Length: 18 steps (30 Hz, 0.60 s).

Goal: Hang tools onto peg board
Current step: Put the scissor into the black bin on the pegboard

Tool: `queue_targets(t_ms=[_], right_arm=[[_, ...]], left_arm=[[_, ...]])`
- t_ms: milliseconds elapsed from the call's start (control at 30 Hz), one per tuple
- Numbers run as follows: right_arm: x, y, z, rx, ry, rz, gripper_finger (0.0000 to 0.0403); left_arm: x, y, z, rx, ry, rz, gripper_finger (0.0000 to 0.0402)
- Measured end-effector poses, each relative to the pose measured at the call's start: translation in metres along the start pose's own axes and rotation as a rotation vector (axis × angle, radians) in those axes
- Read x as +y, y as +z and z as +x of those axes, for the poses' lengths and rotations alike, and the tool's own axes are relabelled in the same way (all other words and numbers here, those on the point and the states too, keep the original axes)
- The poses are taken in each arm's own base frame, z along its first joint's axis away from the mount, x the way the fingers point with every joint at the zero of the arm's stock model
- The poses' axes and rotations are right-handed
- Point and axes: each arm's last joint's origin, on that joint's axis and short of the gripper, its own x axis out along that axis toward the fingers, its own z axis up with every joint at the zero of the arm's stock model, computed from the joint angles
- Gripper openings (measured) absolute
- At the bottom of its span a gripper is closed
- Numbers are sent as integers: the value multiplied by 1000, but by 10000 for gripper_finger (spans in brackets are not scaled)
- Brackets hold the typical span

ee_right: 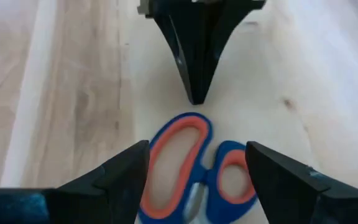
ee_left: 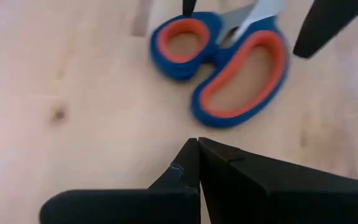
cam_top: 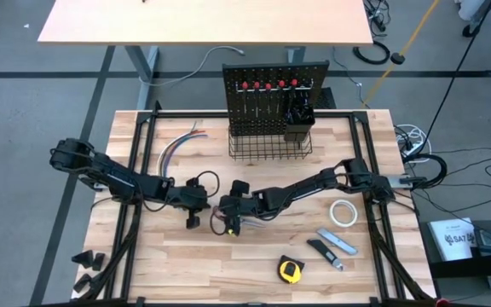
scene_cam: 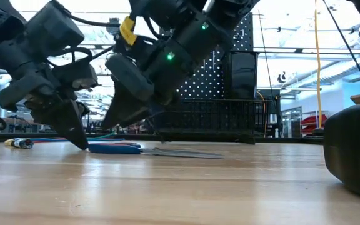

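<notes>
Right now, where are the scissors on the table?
The scissors lie flat near the table's middle, between the shut left gripper and the open right gripper, whose fingers straddle the handles.

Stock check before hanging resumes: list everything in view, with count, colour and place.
scissors: one, blue and orange handles, flat on the table centre, between both grippers.
tape measure: one, yellow, table's near edge.
utility knife: one, grey-blue, right side.
tape roll: one, white, right side.
wires: one bundle, coloured, left of the peg board.
peg board: one, black, far edge, red-handled tools hung.
table: one, light wood.
left gripper: jaws shut, beside the scissors.
right gripper: jaws open, astride the handles.
</notes>
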Motion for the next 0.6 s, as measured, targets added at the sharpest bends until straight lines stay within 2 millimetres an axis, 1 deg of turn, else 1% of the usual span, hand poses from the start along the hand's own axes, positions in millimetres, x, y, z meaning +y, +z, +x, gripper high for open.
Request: queue_targets(t_ms=[233, 500, 600], right_arm=[[3, -5, 4, 21, 14, 42, 258], [4, -23, 25, 52, -12, 59, 258], [4, -29, 29, 83, -35, 65, 246]], left_arm=[[-4, 4, 0, -41, -49, 4, 0], [-4, 4, 0, -47, -43, 4, 0], [-4, 4, 0, -47, -43, 4, 0]])
